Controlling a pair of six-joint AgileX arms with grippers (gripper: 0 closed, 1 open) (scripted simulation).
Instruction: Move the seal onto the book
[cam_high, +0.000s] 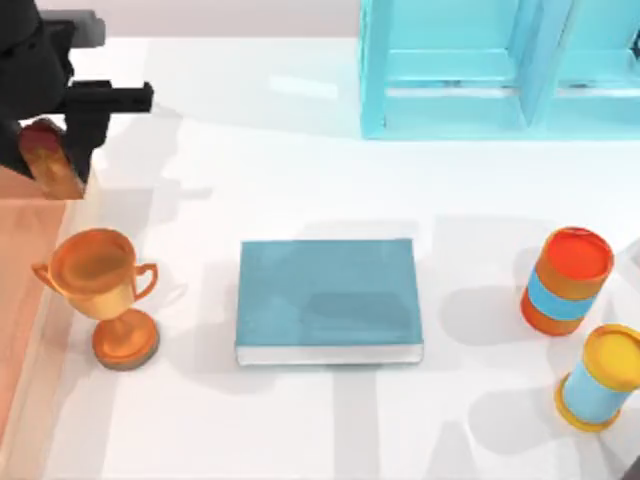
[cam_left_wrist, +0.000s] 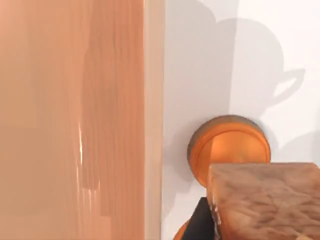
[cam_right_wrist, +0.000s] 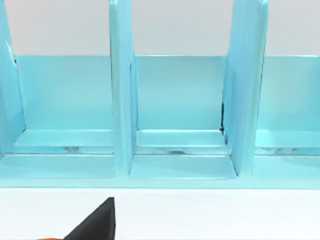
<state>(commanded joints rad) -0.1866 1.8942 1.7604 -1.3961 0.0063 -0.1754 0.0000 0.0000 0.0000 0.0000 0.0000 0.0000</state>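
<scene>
The seal (cam_high: 47, 160), with a dark red top and tan body, hangs tilted over the table's left edge, behind the trophy. My left gripper (cam_high: 58, 140) is shut on it. The seal's tan body (cam_left_wrist: 265, 202) looms close in the left wrist view, above the trophy's round base (cam_left_wrist: 227, 150). The teal-blue book (cam_high: 328, 298) lies flat in the middle of the table, well to the right of the seal and nearer the front. One dark fingertip (cam_right_wrist: 95, 225) of my right gripper shows in the right wrist view, facing the shelf.
An orange-gold trophy (cam_high: 100, 290) stands left of the book. A light turquoise shelf unit (cam_high: 500, 70) fills the back right. An orange cylinder with a blue band (cam_high: 565, 282) and a blue one with yellow ends (cam_high: 600, 378) stand at the right. The wooden floor (cam_left_wrist: 70, 120) lies beyond the left edge.
</scene>
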